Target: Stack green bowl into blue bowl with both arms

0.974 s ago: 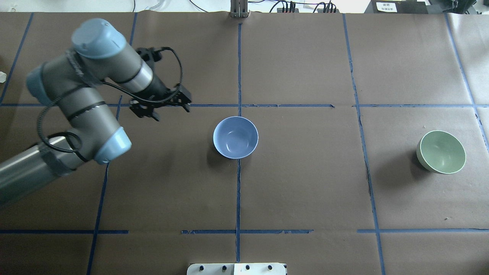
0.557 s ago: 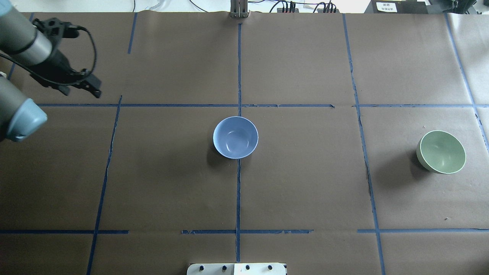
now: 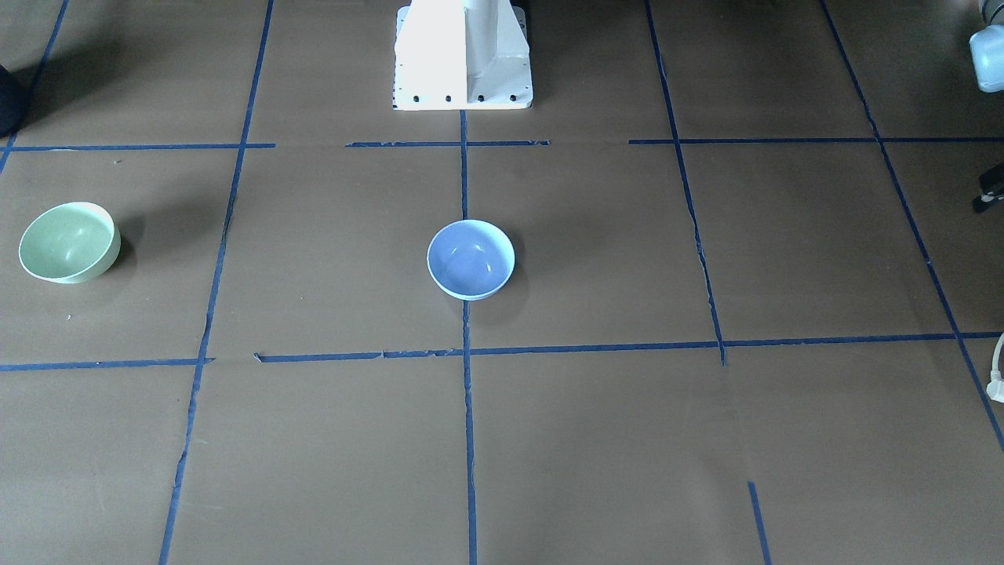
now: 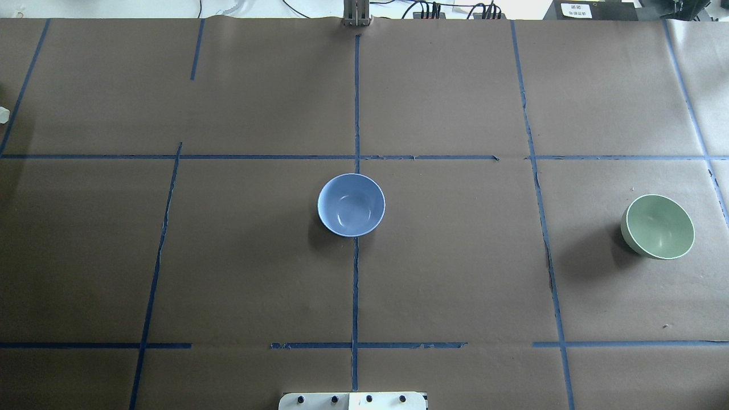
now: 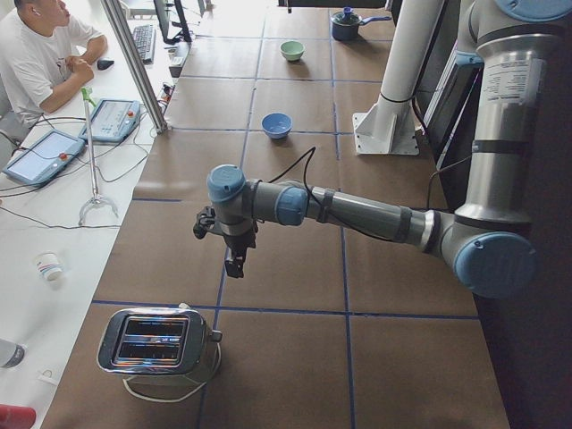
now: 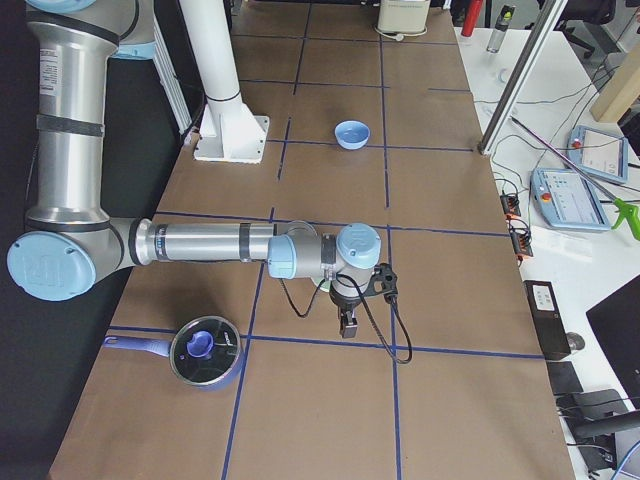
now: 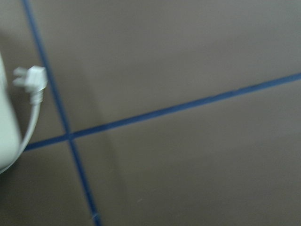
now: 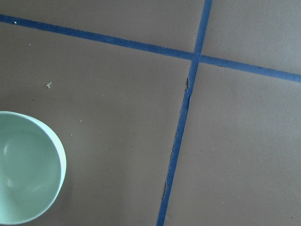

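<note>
The blue bowl stands upright at the table's middle, also in the front view. The green bowl stands upright far to the right, apart from it, and shows at the front view's left. Neither gripper is in the overhead view. My left gripper hangs over the table's left end, far from both bowls; it is open. My right gripper points down close by the green bowl, whose rim fills the right wrist view's lower left; I cannot tell its state.
A chrome toaster stands at the left end, its white plug lying on the paper. A lidded pot stands at the right end. The white pedestal base is at the robot's side. An operator sits beside the table.
My left arm has swung left, away from the blue bowl, and out of the overhead view. Both bowls have stayed where they were.
</note>
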Controlling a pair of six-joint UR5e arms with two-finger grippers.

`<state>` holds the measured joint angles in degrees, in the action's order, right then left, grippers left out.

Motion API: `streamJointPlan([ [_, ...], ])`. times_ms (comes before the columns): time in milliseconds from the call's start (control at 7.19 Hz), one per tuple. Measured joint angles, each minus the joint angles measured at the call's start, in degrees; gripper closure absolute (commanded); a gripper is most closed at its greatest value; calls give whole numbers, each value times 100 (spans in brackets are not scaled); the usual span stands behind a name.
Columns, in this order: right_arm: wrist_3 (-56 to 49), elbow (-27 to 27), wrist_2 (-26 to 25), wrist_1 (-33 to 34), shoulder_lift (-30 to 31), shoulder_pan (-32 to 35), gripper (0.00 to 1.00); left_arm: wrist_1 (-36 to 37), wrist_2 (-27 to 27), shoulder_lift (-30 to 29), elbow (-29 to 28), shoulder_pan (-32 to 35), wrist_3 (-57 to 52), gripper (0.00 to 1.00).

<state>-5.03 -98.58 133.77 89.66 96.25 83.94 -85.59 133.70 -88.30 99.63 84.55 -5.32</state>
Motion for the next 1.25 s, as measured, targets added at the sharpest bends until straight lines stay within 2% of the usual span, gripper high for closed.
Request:
streamJointPlan([
  [278,531,-181,4,-13,-16,-48,0,30,391,610,47,450,-239,0],
  [417,1042,-282,2,-220,46,-194,0,17,441,701,63,495,-241,0],
  [557,1659,-278,-3,-799,185,-418,0,9,457,718,80,505,-239,0],
  [974,4151,306,-271,-3579,461,-1582,0,-6,464,711,91,509,-249,0],
  [1113,4604,469,-411,-4128,503,-1910,15,-9,464,706,91,509,-252,0],
  [1252,4792,562,-479,-4357,540,-2134,56,-9,464,705,90,509,-254,0],
])
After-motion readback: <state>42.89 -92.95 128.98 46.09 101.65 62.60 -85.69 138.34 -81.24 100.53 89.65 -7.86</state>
